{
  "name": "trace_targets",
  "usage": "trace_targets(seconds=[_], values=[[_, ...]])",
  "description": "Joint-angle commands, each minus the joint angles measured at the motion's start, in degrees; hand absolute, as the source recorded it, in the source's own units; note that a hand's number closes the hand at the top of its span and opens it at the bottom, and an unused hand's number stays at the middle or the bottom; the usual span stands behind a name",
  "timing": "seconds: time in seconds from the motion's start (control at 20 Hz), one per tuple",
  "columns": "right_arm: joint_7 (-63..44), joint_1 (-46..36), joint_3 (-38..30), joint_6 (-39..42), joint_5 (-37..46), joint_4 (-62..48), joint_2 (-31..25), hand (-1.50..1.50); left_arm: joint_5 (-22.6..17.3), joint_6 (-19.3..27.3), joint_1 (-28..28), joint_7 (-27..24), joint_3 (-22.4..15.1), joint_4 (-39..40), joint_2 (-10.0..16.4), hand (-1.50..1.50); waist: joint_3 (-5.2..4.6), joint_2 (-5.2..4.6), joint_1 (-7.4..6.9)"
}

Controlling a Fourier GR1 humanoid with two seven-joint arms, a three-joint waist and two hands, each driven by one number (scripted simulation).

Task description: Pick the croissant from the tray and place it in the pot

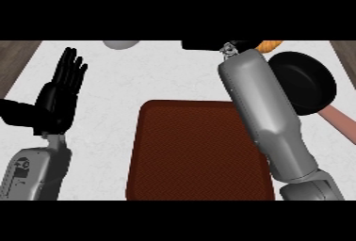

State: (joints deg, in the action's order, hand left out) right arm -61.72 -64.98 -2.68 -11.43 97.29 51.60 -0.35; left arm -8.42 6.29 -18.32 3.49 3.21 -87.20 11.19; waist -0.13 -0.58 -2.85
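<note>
The dark red-brown tray [198, 155] lies in the middle of the counter, and nothing shows on the part of it not covered by my right forearm. An orange bit of the croissant [271, 45] peeks out at the view's top edge, just right of my right wrist and above the black pot [306, 84]. My right hand [205, 44] is stretched far forward and is mostly cut off by the top edge. Whether it holds the croissant is not visible. My left hand [59, 96] rests open at the left, fingers up.
The pot's pinkish handle [342, 123] runs toward the lower right edge. A pale grey rounded object [122, 44] sits at the top edge, left of centre. Wooden strips [15, 59] flank the white counter [118, 89] on both sides.
</note>
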Motion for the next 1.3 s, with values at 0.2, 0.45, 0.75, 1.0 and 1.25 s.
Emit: trace_targets(seconds=[0.2,0.45,0.75,1.0,1.25], values=[[-3.51,1.65,-5.36,1.58,-0.27,-0.86,-3.28,1.50,-0.53,-1.14,2.40,-3.45,2.46,2.02,0.77,0.00,0.10,0.53,2.69],[1.49,10.46,-7.67,-4.22,-2.65,4.80,-7.82,1.50,1.64,1.58,5.78,0.59,-0.49,-6.10,-0.89,0.00,0.16,0.78,2.68],[10.43,14.60,-10.98,-4.80,-9.92,6.92,-12.92,1.50,1.17,1.06,2.54,0.86,1.63,-2.53,-0.07,0.00,0.14,0.57,2.74],[13.22,15.31,-12.11,-11.43,-11.20,-1.18,-14.84,1.50,0.49,-0.68,2.24,-0.51,2.49,-0.62,0.15,0.00,0.14,0.35,2.26],[19.19,17.56,-15.72,-12.81,-17.06,-5.06,-19.32,1.50,1.48,0.17,0.37,0.14,1.82,-0.73,-0.61,0.00,0.15,0.38,2.37]])
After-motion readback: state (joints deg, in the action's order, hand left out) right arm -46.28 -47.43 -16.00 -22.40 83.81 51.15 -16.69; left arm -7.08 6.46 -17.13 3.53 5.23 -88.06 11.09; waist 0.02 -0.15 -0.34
